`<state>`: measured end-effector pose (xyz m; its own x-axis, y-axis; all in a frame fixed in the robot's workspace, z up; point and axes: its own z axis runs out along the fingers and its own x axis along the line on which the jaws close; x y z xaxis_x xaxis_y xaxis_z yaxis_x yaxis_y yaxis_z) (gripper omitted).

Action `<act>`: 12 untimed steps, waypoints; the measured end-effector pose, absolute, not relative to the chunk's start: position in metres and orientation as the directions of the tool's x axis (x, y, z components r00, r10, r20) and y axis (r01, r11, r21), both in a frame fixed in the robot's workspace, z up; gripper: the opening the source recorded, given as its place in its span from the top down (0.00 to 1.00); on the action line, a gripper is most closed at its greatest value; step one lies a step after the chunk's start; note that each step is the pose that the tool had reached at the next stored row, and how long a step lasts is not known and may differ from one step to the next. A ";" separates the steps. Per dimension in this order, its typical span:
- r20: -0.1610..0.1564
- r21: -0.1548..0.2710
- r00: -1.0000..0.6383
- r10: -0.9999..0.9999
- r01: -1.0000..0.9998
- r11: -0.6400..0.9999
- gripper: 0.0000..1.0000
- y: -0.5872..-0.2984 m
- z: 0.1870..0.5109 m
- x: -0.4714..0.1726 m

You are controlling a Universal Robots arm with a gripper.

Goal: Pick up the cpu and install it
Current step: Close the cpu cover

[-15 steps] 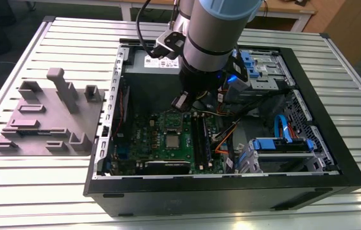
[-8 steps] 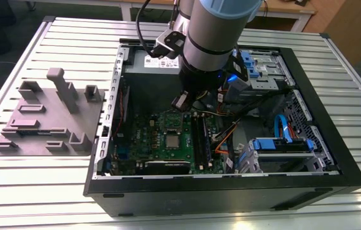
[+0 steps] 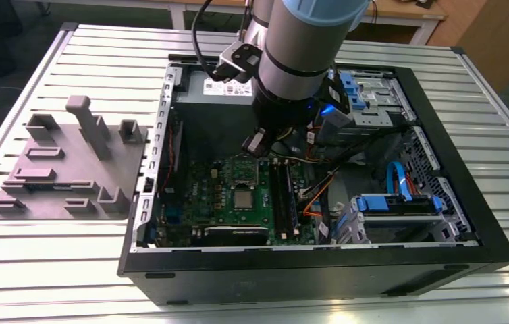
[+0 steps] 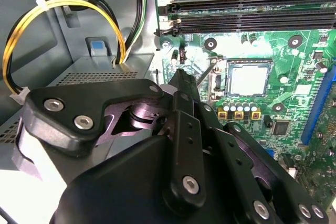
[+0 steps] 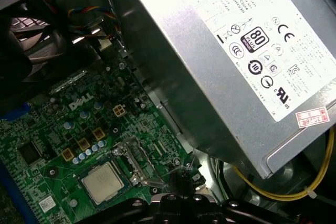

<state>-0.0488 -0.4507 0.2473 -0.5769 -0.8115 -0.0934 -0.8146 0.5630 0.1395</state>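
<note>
The cpu (image 3: pixel 243 197) lies flat and square inside its socket (image 4: pixel 218 80) on the green motherboard (image 3: pixel 192 202), at the exterior view's centre, so I judge it is installed. The gripper (image 4: pixel 181 75) hangs just beside the socket, jaws closed and empty.

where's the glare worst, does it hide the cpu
second wrist view: white hot spot on the green board right beside the cpu, whose top looks pale but whole; first wrist view: the grey metal box washes out white in part, cpu evenly lit; exterior view: a blue light glows low on the arm
</note>
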 end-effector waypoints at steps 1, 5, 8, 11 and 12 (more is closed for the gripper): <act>-0.093 0.139 -0.576 -0.812 -0.815 0.562 0.90 -0.451 0.247 -0.049; -0.093 0.139 -0.572 -0.815 -0.818 0.558 0.90 -0.453 0.247 -0.049; -0.093 0.139 -0.568 -0.818 -0.821 0.554 0.90 -0.456 0.247 -0.049; -0.094 0.139 -0.564 -0.820 -0.823 0.550 0.90 -0.459 0.247 -0.049; -0.094 0.139 -0.563 -0.821 -0.824 0.549 0.90 -0.459 0.247 -0.049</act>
<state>-0.0493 -0.4593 0.2473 -0.5630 -0.8212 -0.0935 -0.8241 0.5491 0.1392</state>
